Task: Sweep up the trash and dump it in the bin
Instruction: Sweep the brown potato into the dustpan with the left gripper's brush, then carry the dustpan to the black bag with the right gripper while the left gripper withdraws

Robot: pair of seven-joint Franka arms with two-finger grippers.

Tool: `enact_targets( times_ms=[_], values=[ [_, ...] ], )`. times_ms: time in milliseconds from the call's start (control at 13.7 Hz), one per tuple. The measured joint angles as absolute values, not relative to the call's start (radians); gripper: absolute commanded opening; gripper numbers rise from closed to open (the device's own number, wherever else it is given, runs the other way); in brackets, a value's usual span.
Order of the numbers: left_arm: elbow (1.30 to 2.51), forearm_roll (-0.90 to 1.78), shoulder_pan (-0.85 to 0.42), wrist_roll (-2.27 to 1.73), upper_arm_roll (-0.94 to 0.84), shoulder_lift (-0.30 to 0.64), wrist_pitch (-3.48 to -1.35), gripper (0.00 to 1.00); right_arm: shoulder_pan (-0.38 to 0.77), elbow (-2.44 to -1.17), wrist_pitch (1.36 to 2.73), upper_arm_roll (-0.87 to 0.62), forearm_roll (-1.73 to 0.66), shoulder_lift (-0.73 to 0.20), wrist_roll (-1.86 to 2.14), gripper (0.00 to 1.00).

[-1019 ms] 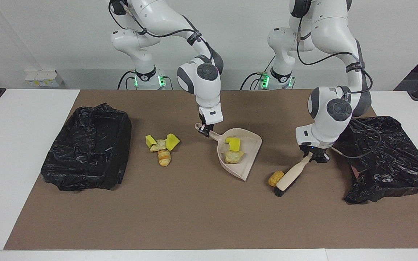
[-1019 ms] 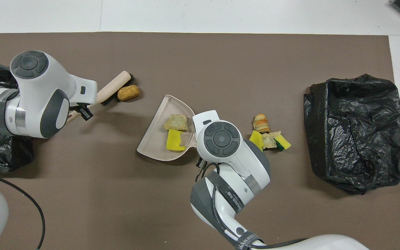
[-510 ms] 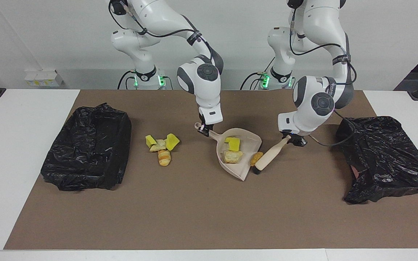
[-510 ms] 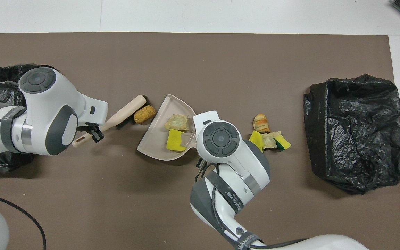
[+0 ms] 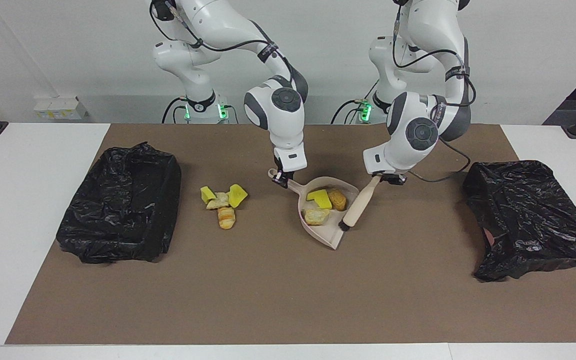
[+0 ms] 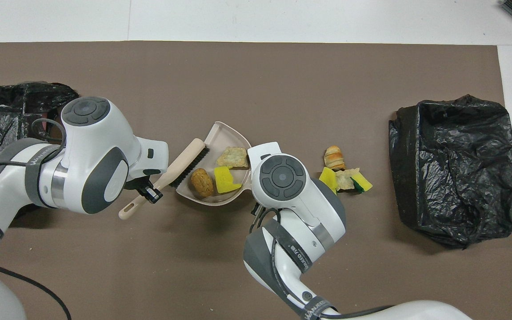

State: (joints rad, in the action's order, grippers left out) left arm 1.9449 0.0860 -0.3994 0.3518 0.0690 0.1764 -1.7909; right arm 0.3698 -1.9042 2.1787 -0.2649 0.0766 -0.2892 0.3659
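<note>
Left gripper (image 5: 387, 179): fingers closed on the thin end of the brush (image 5: 357, 207) handle. The brush slopes down from the grip, its black bristle end resting at the open lip of the dustpan (image 5: 344, 224), on the side toward the left arm's end of the bench.

Right gripper (image 5: 281, 178): fingers clamped on the dustpan's handle, near its ring end. The pan lies flat on the brown mat (image 5: 278, 290), mouth turned toward the brush.

In the dustpan: three scraps. A golden-brown lump (image 5: 338, 199) lies just beside the brush head; a bright yellow sponge bit (image 5: 322, 198) touches it; a tan bread-like piece (image 5: 316, 215) lies a little farther from the robots.

On the mat, toward the right arm's end: the other four scraps in a tight cluster (image 5: 222, 202), namely two yellow bits (image 6: 328, 178), a pale crumbly lump (image 6: 344, 178) between them, and a striped golden roll (image 6: 334, 157) touching the group on the side farther from the robots. The overhead view shows a dark green edge on one yellow bit.

Further out: a bin lined with a black bag (image 5: 120, 216) at the right arm's end of the bench, well apart from the cluster. A second black bag (image 5: 528, 217), crumpled, lies at the left arm's end, partly off the mat onto the white bench (image 5: 18, 200).
</note>
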Motion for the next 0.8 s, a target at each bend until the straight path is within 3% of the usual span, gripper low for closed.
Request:
enact_targets(
  times_ms=[291,510,801],
  values=[
    [1.947,0.086,-0.379,0.108,0.093,0.094,-1.770,0.00,0.355,-1.897,2.142,-0.256,0.082,-0.272,0.367,0.00],
    [1.997,0.086,-0.377,-0.024,0.085,-0.004,-1.747,0.00,0.328,-1.884,2.056,-0.207,0.085,-0.202,0.424,0.00],
    [2.127,0.086,-0.487,-0.296,0.049,-0.113,-1.777,0.00,0.313,-1.871,1.939,-0.065,0.063,-0.091,0.581,0.00]
  ],
)
